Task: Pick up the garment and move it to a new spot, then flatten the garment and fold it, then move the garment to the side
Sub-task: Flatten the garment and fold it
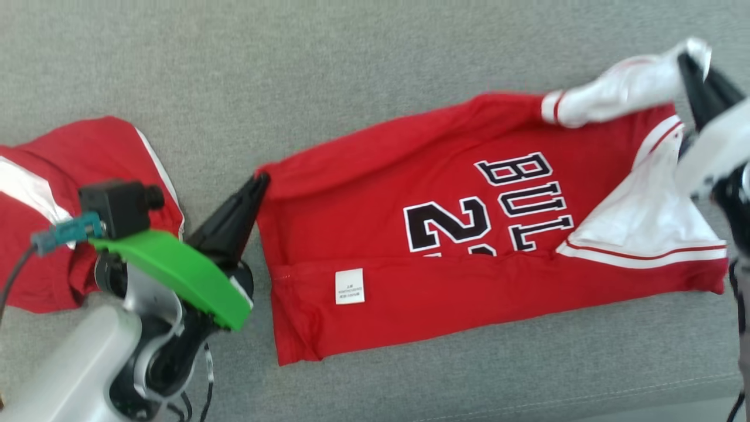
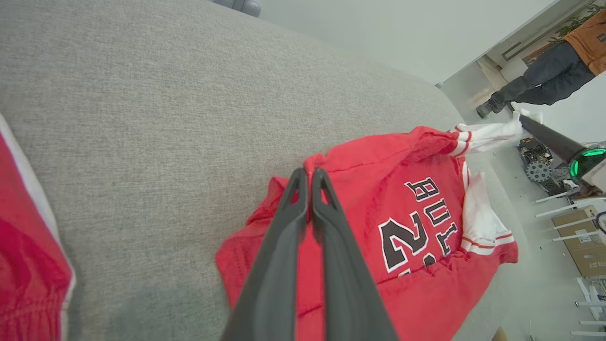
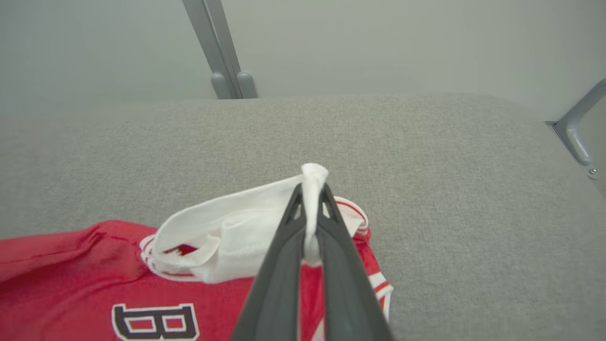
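The red jersey [image 1: 375, 193] is lying half-folded on the grey cushioned surface [image 1: 293, 70], lettering facing up. The left tool [image 1: 262, 179] is pinching the jersey's hem corner, fingers closed on the cloth. The right tool [image 1: 693, 60] is clamping the white sleeve [image 1: 621, 88], pulling it taut off the surface. Another red garment [image 1: 53, 170] is lying beside the left arm.

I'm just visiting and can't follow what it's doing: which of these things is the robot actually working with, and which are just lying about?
In the job: red jersey; left gripper, shut on its corner; right gripper, shut on its white sleeve.
Just lying about: second red garment at the left; person in the background; cardboard box.
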